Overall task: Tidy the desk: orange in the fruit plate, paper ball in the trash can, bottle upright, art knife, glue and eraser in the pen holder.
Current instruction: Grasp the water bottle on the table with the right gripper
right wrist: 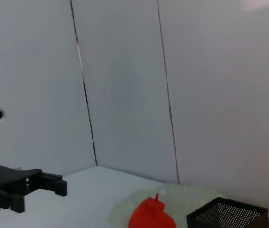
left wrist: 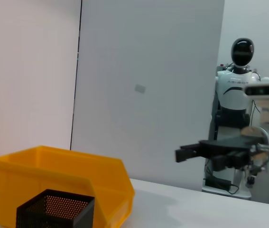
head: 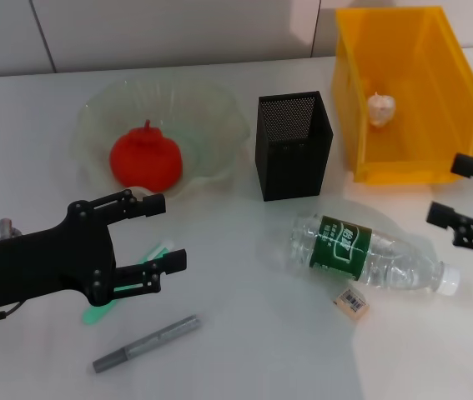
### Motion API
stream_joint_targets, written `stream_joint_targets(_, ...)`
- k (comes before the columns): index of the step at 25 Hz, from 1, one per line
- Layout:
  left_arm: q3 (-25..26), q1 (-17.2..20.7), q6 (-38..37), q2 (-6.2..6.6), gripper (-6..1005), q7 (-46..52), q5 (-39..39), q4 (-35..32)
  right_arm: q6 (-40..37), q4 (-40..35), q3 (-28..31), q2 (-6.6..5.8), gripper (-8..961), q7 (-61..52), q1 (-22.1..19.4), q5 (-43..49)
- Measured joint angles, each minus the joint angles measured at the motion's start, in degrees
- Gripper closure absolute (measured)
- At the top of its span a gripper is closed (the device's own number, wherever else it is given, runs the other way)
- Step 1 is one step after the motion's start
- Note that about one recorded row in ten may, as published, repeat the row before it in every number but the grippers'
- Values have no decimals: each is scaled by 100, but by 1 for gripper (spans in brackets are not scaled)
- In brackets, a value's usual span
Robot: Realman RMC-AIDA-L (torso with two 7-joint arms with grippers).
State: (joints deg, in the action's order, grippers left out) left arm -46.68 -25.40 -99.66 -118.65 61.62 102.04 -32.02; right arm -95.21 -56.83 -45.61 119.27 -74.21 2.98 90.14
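Observation:
The orange [head: 144, 160] lies in the pale-green fruit plate [head: 219, 108], also seen in the right wrist view as orange [right wrist: 151, 216] and plate [right wrist: 122, 209]. Inside the yellow trash can [head: 407, 158] rests the paper ball [head: 380, 108]. The bottle [head: 361, 254] lies on its side, cap toward the right, with the eraser [head: 353, 302] just in front of it. A grey art knife [head: 146, 343] lies near the front. My left gripper [head: 168, 232] hovers open over a green glue stick [head: 98, 315], partly hiding it. My right gripper [head: 448, 188] is open by the trash can's front right corner.
The black mesh pen holder [head: 294, 146] stands upright between plate and trash can. The left wrist view shows the pen holder [left wrist: 53, 209], the trash can [left wrist: 58, 180] and the far right gripper [left wrist: 191, 152]. A humanoid figure [left wrist: 236, 95] stands beyond the table.

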Motion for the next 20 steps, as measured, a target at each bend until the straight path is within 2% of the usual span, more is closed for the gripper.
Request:
stream_joint_targets(3, 16, 17, 7, 0, 214, 0, 0, 2, -496, 962, 599, -51, 104, 865, 53, 146)
stream_joint_targets(6, 18, 32, 36, 0, 213, -1, 0, 3, -751, 1526, 1210, -97, 104, 1445, 19, 478)
stream_joint_targets(14, -13, -4, 144, 0, 213, -2, 0, 124, -819, 1632, 2364, -75, 105, 1520, -56, 1955)
stream_joint_targets(20, -21, -21, 156, 0, 213, 8, 3, 155, -667, 1643, 2739, -51, 106, 1619, -46, 2373)
